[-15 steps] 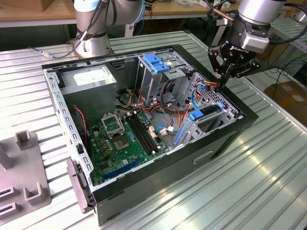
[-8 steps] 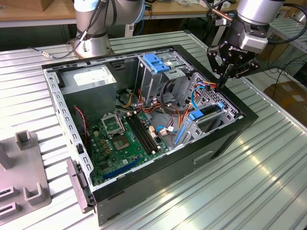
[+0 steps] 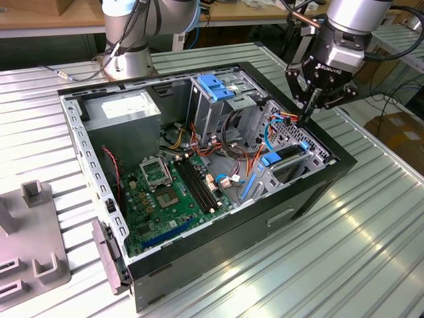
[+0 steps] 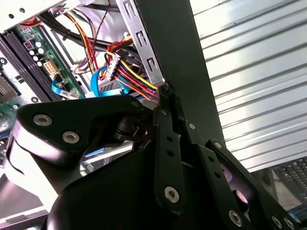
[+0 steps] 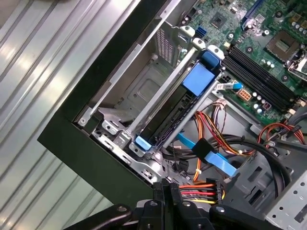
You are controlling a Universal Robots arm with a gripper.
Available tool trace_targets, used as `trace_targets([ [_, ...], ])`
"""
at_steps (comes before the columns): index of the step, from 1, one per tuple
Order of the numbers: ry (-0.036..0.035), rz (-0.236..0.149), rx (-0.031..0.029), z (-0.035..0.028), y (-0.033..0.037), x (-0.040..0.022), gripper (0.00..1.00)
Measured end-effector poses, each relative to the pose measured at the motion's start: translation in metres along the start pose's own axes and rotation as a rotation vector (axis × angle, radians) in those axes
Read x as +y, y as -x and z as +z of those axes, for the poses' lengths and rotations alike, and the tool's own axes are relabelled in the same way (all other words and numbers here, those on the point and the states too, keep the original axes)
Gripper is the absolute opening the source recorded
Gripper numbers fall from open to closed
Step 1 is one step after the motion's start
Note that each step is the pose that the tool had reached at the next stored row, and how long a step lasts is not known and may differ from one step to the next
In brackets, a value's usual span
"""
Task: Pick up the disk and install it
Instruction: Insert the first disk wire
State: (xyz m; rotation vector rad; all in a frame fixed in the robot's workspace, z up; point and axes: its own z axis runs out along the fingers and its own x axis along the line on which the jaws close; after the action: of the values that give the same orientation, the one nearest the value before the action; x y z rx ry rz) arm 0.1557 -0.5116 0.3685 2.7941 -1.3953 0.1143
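Exterior view
- Gripper (image 3: 309, 118): in the upper part, toward the exterior view's right. It points down over the right-hand edge of the computer case (image 3: 218, 238). Its fingers are pressed together to a narrow tip and hold nothing.
- Disk (image 3: 289, 154): lies in the metal bay just below the gripper's tip, at the case's edge on the exterior view's right. It is a dark slab with blue frame pieces at both ends. Whether the tip touches it cannot be told.
- Computer case: open on the ribbed metal table (image 3: 344, 252), with the motherboard (image 3: 169, 199) in the lower middle of the frame.
- Blue clip (image 3: 213, 86): on top of the tall metal cage, upper middle.
- Grey stand (image 3: 33, 245): on the table at the exterior view's left, well apart from the case.

Second wrist view
- Gripper (image 4: 165, 103): black fingers closed against each other, nothing between them.
- Wires (image 4: 132, 76): a coloured bundle just beyond the fingertips, beside the case's dark wall.
- Motherboard (image 4: 29, 52): beyond the wires.

First wrist view
- Disk (image 5: 165, 115): set between two metal rails of the bay in the case's corner, with a blue frame piece at each end.
- Gripper (image 5: 168, 191): fingers shut together, apart from the disk, near a wire plug.
- Blue cable (image 5: 211, 155): flat, running beside the bay.
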Motion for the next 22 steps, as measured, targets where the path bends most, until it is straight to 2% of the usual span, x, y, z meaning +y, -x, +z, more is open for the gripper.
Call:
trace_targets([
  [10,0.0103,0.142,0.0026,0.0000,0.0000,0.0000,0.16],
  [13,0.0123,0.171,0.0031,0.0000,0.0002,0.0001,0.16],
  [18,0.0135,0.186,0.0033,-0.0001,0.0013,0.0016,0.16],
  [22,0.0184,0.253,0.0046,-0.0001,0.0013,0.0017,0.16],
])
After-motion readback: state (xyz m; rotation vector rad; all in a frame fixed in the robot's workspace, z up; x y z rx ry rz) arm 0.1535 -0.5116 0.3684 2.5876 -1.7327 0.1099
